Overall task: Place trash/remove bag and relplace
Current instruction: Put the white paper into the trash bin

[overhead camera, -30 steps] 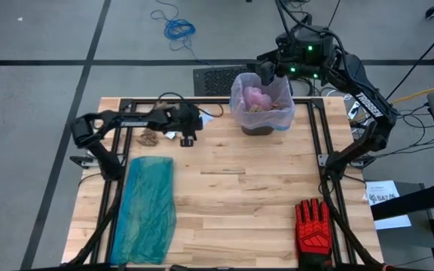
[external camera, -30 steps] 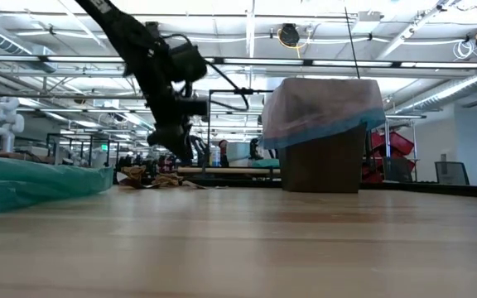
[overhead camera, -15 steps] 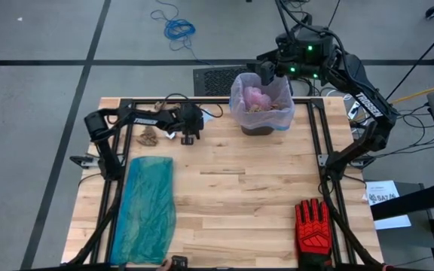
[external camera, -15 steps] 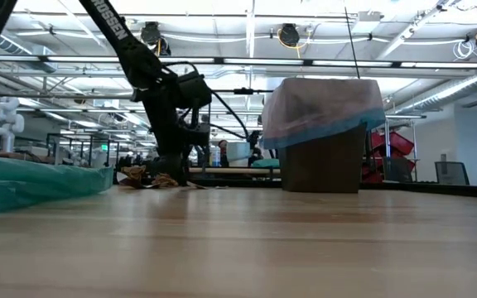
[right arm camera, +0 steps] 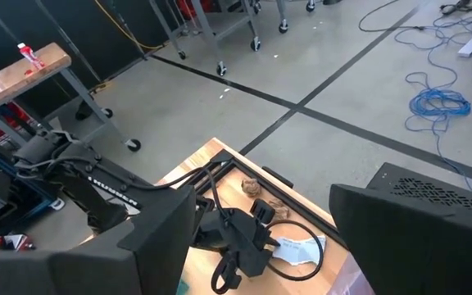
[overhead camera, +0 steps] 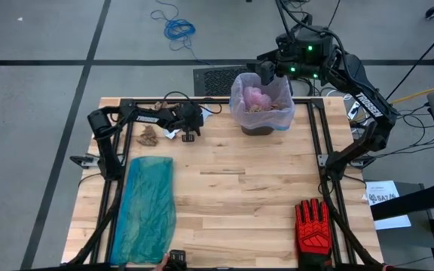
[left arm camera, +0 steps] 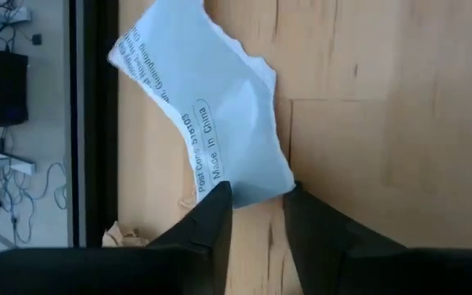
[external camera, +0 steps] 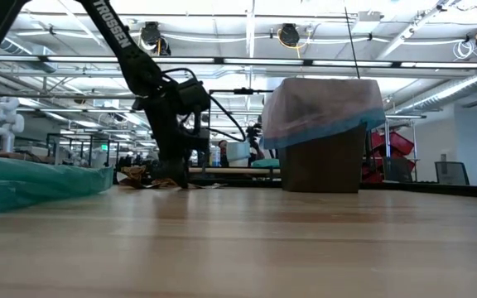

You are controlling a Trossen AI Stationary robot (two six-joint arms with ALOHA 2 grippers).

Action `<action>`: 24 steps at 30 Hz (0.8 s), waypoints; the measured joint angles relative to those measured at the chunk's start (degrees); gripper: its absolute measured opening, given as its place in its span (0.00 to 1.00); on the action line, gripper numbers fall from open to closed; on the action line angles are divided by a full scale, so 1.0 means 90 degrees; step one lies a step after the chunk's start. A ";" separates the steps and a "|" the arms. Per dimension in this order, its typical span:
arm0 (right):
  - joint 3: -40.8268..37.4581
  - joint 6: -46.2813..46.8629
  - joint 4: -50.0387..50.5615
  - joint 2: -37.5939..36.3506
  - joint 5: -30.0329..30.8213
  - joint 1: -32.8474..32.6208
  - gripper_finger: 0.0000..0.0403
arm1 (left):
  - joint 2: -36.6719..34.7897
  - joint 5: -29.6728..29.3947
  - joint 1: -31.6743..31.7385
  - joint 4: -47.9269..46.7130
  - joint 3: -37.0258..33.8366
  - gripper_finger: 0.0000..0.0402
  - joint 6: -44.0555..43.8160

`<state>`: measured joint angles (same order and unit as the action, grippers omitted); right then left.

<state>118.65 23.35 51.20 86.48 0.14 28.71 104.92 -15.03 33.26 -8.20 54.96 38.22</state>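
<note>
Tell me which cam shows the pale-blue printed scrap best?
Left wrist view: the scrap shows large, print legible, left gripper at its edge. High view shows only a small pale patch; right wrist view shows it small, far off; low view hides it.

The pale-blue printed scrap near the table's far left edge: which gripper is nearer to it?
Left. The left gripper is right at the pale-blue scrap, a finger on each side of its edge. The right gripper hangs over the bin's rim, far away.
</note>
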 joint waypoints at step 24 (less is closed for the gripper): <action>-0.0002 0.0099 -0.0044 0.0000 0.0001 0.0000 0.68 | -0.1612 0.1059 -0.0114 -0.1218 0.0537 0.00 -0.2066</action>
<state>118.63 24.24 50.81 86.48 0.14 28.71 90.41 -5.50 32.24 -19.16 59.79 19.62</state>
